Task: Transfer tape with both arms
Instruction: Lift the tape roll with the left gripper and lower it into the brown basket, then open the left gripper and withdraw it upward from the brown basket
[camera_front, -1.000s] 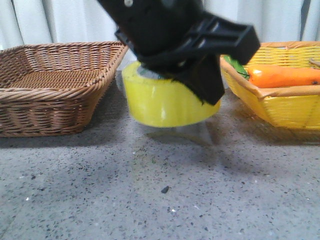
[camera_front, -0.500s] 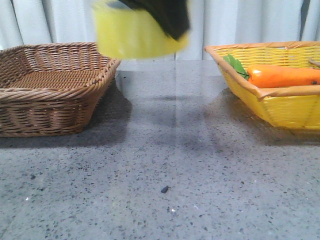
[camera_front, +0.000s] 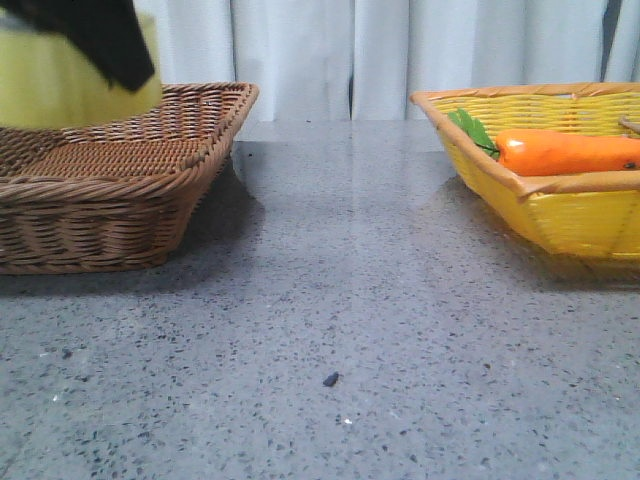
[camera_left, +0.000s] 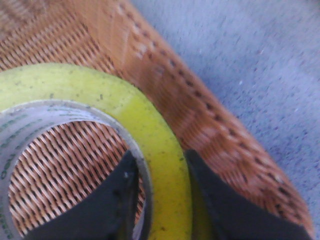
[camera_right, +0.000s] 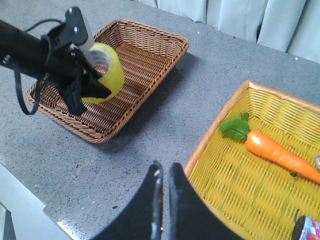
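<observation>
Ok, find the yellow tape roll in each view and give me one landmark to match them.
Front view: tape at far left, above the brown basket.
Left wrist view: tape large, pinched by the left hand.
Right wrist view: tape over the basket, held by the left hand.
Shared landmark: the brown basket.

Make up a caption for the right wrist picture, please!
Left gripper holds the yellow tape over the brown basket; a carrot waits in the yellow basket.
</observation>
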